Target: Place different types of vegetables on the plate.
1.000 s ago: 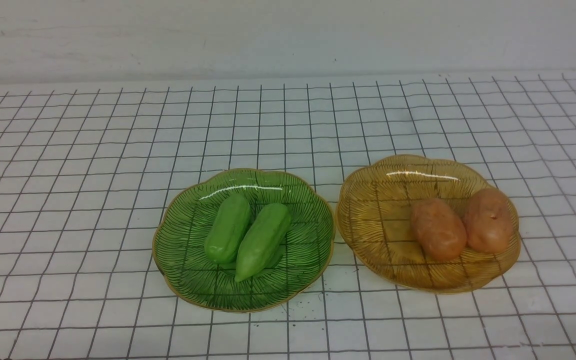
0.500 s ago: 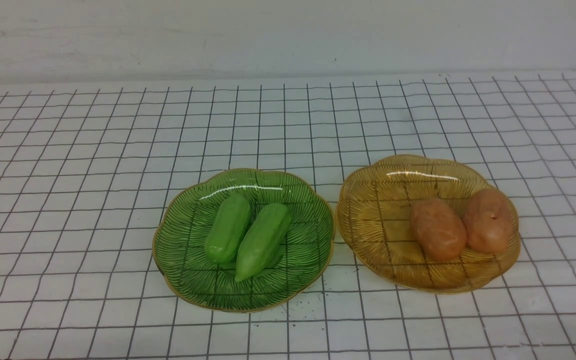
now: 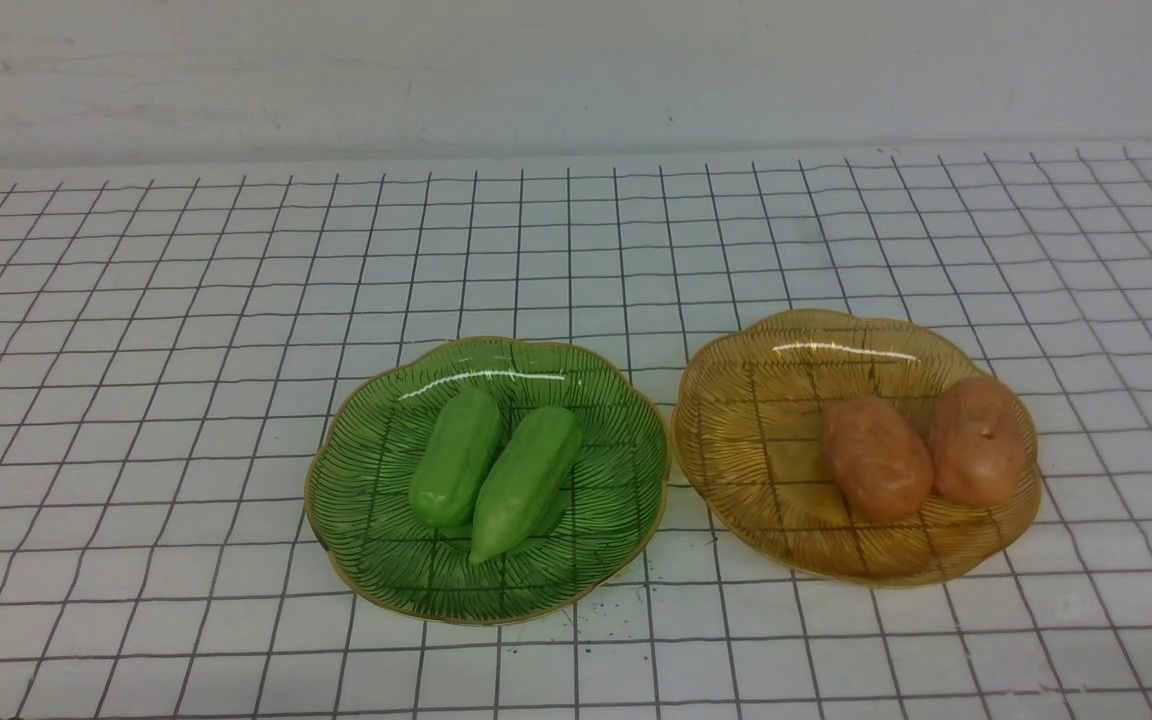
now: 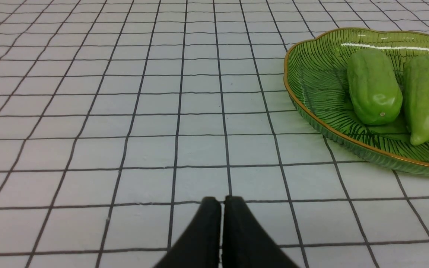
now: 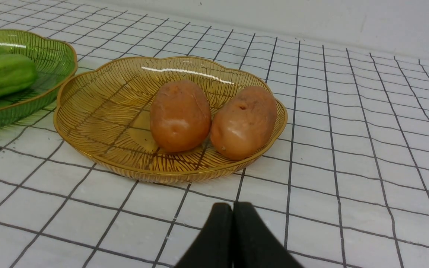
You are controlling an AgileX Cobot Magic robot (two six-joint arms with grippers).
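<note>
Two light-green gourds, a left one [image 3: 456, 458] and a right one [image 3: 526, 480], lie side by side in a green glass plate [image 3: 376, 560]. Two orange-brown potatoes, a left one [image 3: 876, 460] and a right one [image 3: 978, 440], lie in an amber glass plate [image 3: 736, 400]. Neither arm shows in the front view. In the left wrist view my left gripper [image 4: 222, 203] is shut and empty over the cloth, short of the green plate [image 4: 304, 96]. In the right wrist view my right gripper [image 5: 232, 208] is shut and empty, just short of the amber plate [image 5: 88, 111] and its potatoes [image 5: 180, 115].
The plates stand side by side on a white tablecloth with a black grid [image 3: 136, 400]. A plain white wall [image 3: 576, 70] runs along the far edge. Small dark specks [image 3: 616, 600] lie on the cloth by the green plate's near rim.
</note>
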